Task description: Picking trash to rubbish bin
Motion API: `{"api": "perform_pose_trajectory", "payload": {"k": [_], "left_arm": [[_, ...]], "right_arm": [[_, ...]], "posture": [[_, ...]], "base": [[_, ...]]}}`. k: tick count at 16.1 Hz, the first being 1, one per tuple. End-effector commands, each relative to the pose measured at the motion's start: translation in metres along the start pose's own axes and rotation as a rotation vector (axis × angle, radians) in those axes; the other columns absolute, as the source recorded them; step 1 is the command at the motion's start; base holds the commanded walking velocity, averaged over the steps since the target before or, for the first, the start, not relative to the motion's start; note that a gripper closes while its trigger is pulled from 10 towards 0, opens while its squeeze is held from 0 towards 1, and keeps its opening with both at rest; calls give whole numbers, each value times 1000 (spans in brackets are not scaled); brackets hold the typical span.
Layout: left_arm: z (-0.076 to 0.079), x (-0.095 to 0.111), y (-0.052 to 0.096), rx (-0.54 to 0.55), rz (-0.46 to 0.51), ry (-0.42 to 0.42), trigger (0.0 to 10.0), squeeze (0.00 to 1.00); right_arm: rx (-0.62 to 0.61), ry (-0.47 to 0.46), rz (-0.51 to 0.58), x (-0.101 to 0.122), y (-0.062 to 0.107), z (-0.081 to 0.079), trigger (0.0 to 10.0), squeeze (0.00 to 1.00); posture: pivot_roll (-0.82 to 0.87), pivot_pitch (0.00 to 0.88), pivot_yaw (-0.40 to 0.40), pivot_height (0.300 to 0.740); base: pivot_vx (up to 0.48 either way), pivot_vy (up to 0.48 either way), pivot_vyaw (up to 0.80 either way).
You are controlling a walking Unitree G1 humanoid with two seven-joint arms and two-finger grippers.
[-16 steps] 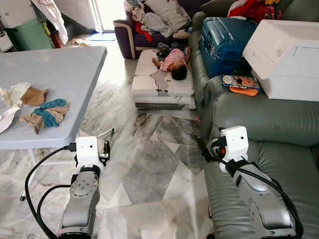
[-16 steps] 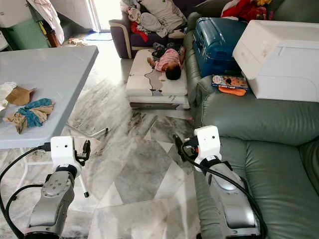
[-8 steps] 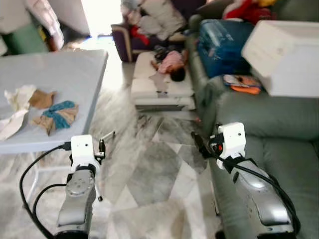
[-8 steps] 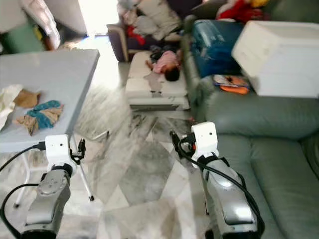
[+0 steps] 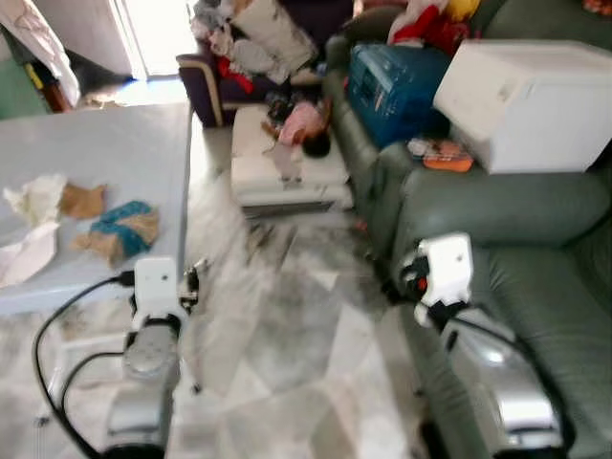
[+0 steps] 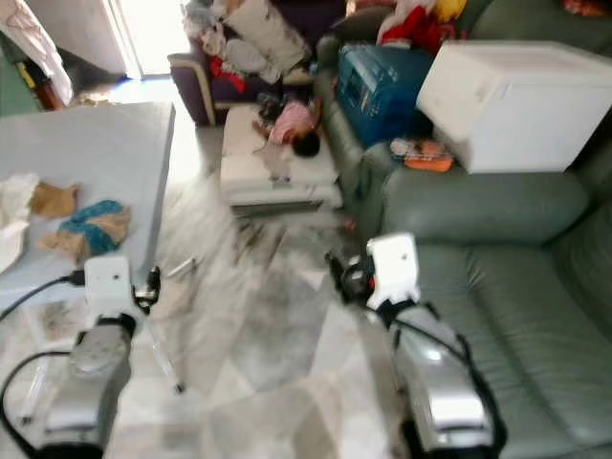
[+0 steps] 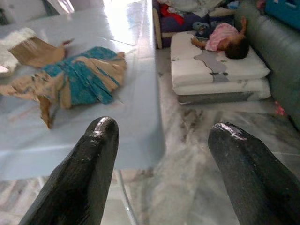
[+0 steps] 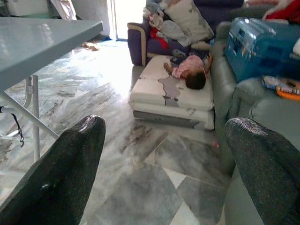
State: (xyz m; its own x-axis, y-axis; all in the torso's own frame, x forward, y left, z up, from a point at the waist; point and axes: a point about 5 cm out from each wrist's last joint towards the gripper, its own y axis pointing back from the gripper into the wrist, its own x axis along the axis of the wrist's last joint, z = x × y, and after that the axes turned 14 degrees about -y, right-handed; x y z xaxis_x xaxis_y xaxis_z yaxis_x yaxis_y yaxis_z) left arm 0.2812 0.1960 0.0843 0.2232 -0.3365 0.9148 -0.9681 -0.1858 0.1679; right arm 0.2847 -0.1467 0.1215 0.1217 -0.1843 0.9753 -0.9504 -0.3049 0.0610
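Observation:
Crumpled trash lies on the grey table [image 5: 124, 143]: a blue and tan wrapper [image 5: 121, 228] [image 7: 79, 77], a brown paper scrap [image 5: 82, 200] [image 7: 35, 49] and white paper [image 5: 33, 196]. My left gripper [image 7: 161, 140] is open and empty, held low beside the table's near edge, with the wrapper ahead of its fingertips. My right gripper [image 8: 168, 136] is open and empty above the marble floor, next to the green sofa [image 5: 535, 220].
A person lies on a white floor mattress [image 5: 287, 167] [image 8: 173, 96] ahead. A blue suitcase [image 5: 397, 81] and a white box [image 5: 521, 100] rest on the sofa. A purple armchair [image 5: 215, 57] heaped with clothes stands at the back. A table leg [image 8: 28, 112] crosses the floor.
The whole scene has shifted left and blurred, so the camera has moved. Both arms have moved a little, grippers still open and empty.

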Motion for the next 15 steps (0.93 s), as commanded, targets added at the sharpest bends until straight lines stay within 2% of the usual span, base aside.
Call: {"api": "perform_pose_trajectory", "payload": {"k": [1, 2, 4, 7, 9, 10, 11, 13, 15], "left_arm": [[0, 17, 0, 12, 73, -15, 10000, 0], [-2, 31, 0, 29, 135, -27, 10000, 0], [-3, 47, 0, 23, 195, -29, 10000, 0], [-9, 62, 3, 38, 242, -33, 10000, 0], [-14, 65, 6, 11, 278, 9, 10000, 0], [-20, 62, 7, -11, 247, 20, 10000, 0], [-23, 58, 10, -12, 241, -58, 10000, 0], [-21, 49, 17, -51, 209, -90, 10000, 0], [-17, 53, 20, -21, 230, -60, 10000, 0]], "right_arm": [[-6, 0, 47, 11, 1, 1, 10000, 0], [-14, -12, 75, 18, 1, 2, 10000, 0], [-33, -9, 93, 25, 3, 6, 10000, 0], [-117, 20, 122, 34, 9, 18, 10000, 0], [-124, 1, 142, 38, 9, 20, 10000, 0], [-126, 19, 218, 48, 8, 20, 10000, 0], [-143, 80, 173, 46, 8, 22, 10000, 0], [-158, 61, 129, 39, 12, 28, 10000, 0], [-170, 65, 140, 38, 17, 31, 10000, 0]], "posture": [[-33, 0, 21, 740], [-33, 0, 22, 740], [-32, 0, 23, 740], [-41, 0, 27, 740], [-37, 0, 28, 740], [-30, 0, 28, 740], [-29, 0, 27, 740], [-28, 0, 29, 740], [-37, 0, 30, 740]], "base": [[0, 0, 0], [0, 0, 0], [0, 0, 0], [0, 0, 0], [0, 0, 0], [0, 0, 0], [0, 0, 0], [0, 0, 0], [0, 0, 294]]}}
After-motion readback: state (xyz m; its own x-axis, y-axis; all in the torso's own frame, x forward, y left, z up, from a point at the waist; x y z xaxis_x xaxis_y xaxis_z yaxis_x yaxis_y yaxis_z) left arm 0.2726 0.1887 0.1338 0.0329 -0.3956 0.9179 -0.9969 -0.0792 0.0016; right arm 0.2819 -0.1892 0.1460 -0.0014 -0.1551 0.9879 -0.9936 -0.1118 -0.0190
